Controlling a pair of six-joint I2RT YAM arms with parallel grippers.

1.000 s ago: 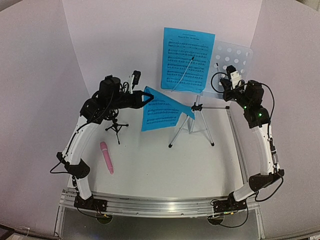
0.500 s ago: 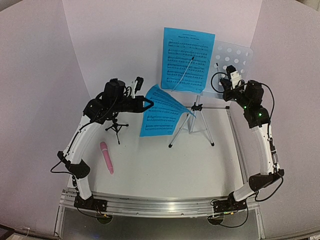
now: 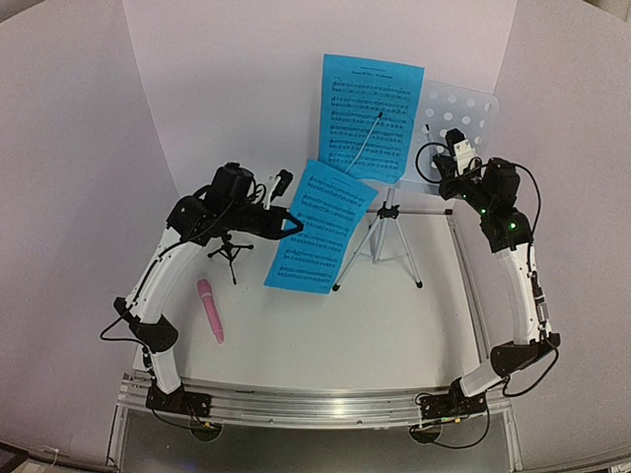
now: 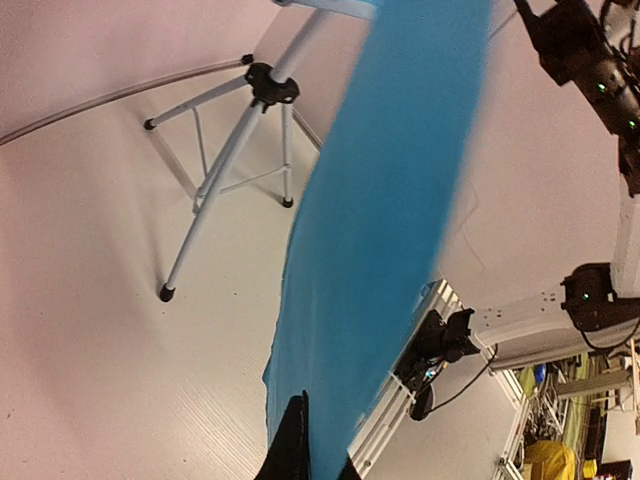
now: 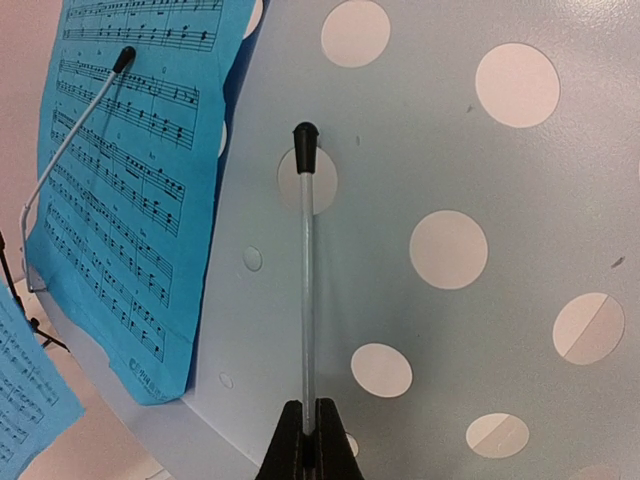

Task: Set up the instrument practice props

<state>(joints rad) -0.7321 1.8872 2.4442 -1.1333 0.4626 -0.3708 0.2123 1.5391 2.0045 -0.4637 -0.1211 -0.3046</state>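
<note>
Top external, stand (image 3: 463,113): first page (image 3: 370,113) is sitting on its left half; its right half is bare.
Left gripper (image 4: 300,450): I am pinching the loose page (image 3: 315,232) by its edge; it is hanging left of the stand, in front.
Right gripper (image 5: 305,430): I am pinching the clip wire (image 5: 306,270) on the stand's right half.
Doing it well: I am judging the wire must lift clear first, then the page slide flat beneath it.

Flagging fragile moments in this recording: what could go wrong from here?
The loose sheet hangs from the left gripper by one edge; it may slip or snag the tripod. The right gripper pinches the thin wire arm on the stand; a hard pull might tip it.
</note>
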